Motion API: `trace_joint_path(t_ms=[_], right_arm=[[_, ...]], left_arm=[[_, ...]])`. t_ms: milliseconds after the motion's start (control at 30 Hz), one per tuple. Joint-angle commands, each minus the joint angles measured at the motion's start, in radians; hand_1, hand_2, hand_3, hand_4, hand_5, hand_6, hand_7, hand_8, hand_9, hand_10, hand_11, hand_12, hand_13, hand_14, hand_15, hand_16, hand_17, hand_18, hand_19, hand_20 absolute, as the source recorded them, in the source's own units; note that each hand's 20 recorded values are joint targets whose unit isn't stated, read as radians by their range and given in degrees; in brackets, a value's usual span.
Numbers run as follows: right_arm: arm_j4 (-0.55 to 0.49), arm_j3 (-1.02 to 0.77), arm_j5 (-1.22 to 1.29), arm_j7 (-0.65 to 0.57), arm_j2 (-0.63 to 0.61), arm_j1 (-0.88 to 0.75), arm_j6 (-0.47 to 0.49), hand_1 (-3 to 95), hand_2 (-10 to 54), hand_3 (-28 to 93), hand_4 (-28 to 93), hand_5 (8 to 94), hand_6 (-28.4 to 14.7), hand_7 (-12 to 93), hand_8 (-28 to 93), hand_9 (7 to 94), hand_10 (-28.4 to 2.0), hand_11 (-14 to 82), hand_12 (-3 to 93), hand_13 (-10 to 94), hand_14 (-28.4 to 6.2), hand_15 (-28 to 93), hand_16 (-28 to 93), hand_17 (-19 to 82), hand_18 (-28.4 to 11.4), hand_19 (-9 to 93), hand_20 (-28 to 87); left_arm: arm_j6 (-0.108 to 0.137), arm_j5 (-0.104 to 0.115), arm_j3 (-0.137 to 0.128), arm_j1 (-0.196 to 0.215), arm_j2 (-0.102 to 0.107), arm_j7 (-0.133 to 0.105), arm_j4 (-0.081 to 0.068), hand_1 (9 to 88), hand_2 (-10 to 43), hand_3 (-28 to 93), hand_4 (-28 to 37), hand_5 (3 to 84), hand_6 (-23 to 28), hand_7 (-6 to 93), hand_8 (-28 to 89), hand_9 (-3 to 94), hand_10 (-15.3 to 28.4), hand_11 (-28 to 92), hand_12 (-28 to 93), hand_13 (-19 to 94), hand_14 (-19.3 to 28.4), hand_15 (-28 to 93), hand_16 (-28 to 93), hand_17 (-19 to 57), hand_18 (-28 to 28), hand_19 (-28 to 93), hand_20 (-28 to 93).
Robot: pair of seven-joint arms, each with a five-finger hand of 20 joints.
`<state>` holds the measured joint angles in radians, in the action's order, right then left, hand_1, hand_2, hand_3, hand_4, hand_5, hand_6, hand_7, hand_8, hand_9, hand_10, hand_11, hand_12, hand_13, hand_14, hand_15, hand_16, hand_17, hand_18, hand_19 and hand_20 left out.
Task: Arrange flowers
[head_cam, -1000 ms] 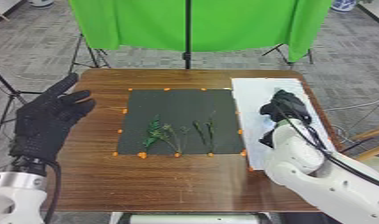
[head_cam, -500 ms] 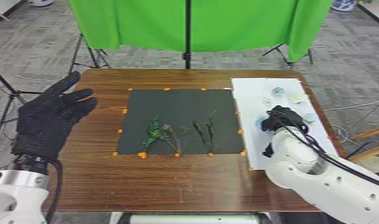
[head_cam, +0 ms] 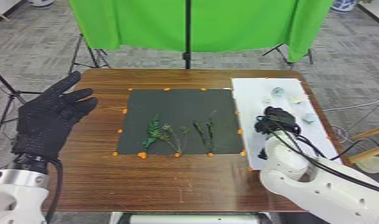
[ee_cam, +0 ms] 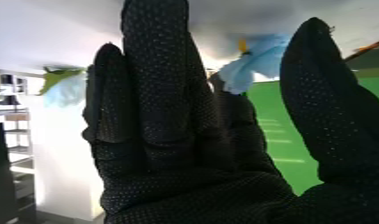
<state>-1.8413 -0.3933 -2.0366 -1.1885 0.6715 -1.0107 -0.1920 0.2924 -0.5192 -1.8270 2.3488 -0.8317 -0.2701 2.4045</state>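
- Flowers [head_cam: 296,101]: pale blue and pale yellow, on the white sheet [head_cam: 248,92], beyond the right hand [head_cam: 276,121] and just to its right.
- Right hand state: fingers [ee_cam: 159,100] extended and thumb [ee_cam: 323,120] held apart from them. A light blue bloom [ee_cam: 259,59] appears in the gap between; contact cannot be told.
- Left hand [head_cam: 50,117]: at the left side of the table, fingers extended and apart, nothing held.
- Surface: brown wooden table [head_cam: 92,175], located between the hands and beneath the right hand's sheet.
- Dark mat [head_cam: 168,105]: left of the right hand, orange markers along its edges.
- Green stems [head_cam: 153,131]: laid lengthwise on the mat, between the two hands.
- Room: green cloth [head_cam: 132,25] and black pole [head_cam: 188,30] stand beyond both hands, past the table's far edge; grey floor [head_cam: 43,47] extends around the table.
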Motion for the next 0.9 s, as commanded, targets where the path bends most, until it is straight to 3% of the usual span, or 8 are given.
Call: trace_joint_path(t_ms=[33, 167, 267, 333, 467, 667, 800, 900], right_arm=[[0.024, 0.081, -0.027, 0.018, 0.019, 0.032, -0.048, 39.8, -9.5, 76, -28, 47.8, 0.2, 14, -12, 72.1, -17.0, 19.4, 13.0, 78, -10.5, 49, 13, 48, -18.5, 93, -2], [0.049, 0.176, -0.108, 0.003, 0.016, 0.079, -0.145, 42.9, -9.5, 77, -28, 59.2, 1.7, 15, -13, 74.9, -14.9, 18.1, 13.2, 79, -10.1, 47, 13, 50, -17.5, 93, -7], [0.067, 0.191, -0.118, -0.005, 0.019, 0.088, -0.144, 51.1, -9.5, 71, -28, 73.6, 1.8, 16, -3, 82.0, -9.8, 11.9, 19.9, 83, -7.3, 39, 19, 52, -15.7, 93, -12], [0.080, 0.199, -0.136, -0.008, 0.016, 0.088, -0.161, 55.6, -9.5, 69, -28, 79.4, 1.6, 19, 1, 86.0, -8.2, 7.0, 25.0, 86, -4.6, 35, 26, 53, -14.7, 93, -12], [0.094, 0.210, -0.168, -0.021, 0.011, 0.100, -0.204, 59.0, -9.5, 69, -28, 83.2, 2.0, 24, 4, 93.2, -6.8, 8.5, 30.4, 89, -2.8, 34, 30, 56, -13.3, 93, -6], [0.080, 0.198, -0.205, -0.026, 0.010, 0.121, -0.270, 59.5, -9.5, 72, -28, 84.9, 1.3, 25, 4, 93.7, -5.9, 12.8, 30.4, 90, -1.6, 35, 31, 55, -14.1, 93, 3], [0.048, 0.214, -0.219, 0.001, 0.029, 0.167, -0.308, 59.5, -9.5, 73, -28, 85.0, 0.8, 25, 4, 93.7, -5.0, 13.4, 30.5, 91, -0.7, 44, 28, 55, -15.5, 93, 23], [0.039, 0.234, -0.257, 0.021, 0.079, 0.209, -0.306, 59.4, -9.5, 73, -28, 85.1, 0.4, 25, 4, 93.7, -5.0, 13.8, 30.7, 91, -0.8, 45, 27, 55, -15.6, 93, 25]], left_arm=[[-0.010, -0.004, 0.005, 0.006, -0.005, 0.005, -0.008, 22.9, 7.4, 79, -22.6, 36.7, 9.1, 14.7, -10, 35.2, 21.8, 34, 12, 26, 28.4, 62, -12, -5.6, 24.9, 61, 25], [-0.010, -0.003, 0.003, 0.008, -0.006, 0.005, -0.007, 22.9, 7.5, 79, -22.5, 36.8, 9.1, 14.7, -10, 35.2, 21.8, 34, 12, 26, 28.4, 62, -12, -5.6, 24.8, 61, 25], [-0.007, -0.001, 0.002, 0.008, -0.006, 0.005, -0.008, 22.9, 7.5, 79, -22.5, 36.8, 9.1, 14.7, -10, 35.2, 21.8, 34, 12, 27, 28.4, 62, -12, -5.6, 24.9, 61, 25], [-0.010, -0.003, 0.000, 0.010, -0.007, 0.002, -0.007, 22.9, 7.5, 79, -22.5, 36.8, 9.1, 14.7, -10, 35.2, 21.8, 34, 12, 27, 28.4, 62, -12, -5.6, 24.8, 61, 25], [-0.006, -0.003, -0.009, 0.020, -0.007, -0.005, 0.000, 22.8, 7.5, 80, -22.5, 36.9, 9.2, 14.7, -10, 35.2, 21.8, 34, 12, 26, 28.4, 62, -12, -5.7, 24.9, 61, 25], [-0.010, -0.007, -0.024, 0.028, -0.005, -0.006, 0.007, 22.9, 7.4, 80, -22.5, 37.0, 9.2, 14.7, -10, 35.3, 22.0, 34, 12, 27, 28.4, 62, -12, -5.7, 24.9, 61, 25], [-0.014, -0.011, -0.023, 0.014, 0.000, -0.002, 0.007, 22.9, 7.4, 80, -22.5, 37.1, 9.3, 14.6, -10, 35.3, 22.0, 34, 12, 27, 28.4, 62, -12, -5.6, 24.8, 61, 25], [-0.015, -0.012, -0.026, 0.008, 0.006, -0.003, 0.007, 22.9, 7.4, 80, -22.5, 37.2, 9.3, 14.6, -10, 35.4, 22.0, 34, 12, 27, 28.4, 62, -12, -5.6, 24.8, 61, 25]])
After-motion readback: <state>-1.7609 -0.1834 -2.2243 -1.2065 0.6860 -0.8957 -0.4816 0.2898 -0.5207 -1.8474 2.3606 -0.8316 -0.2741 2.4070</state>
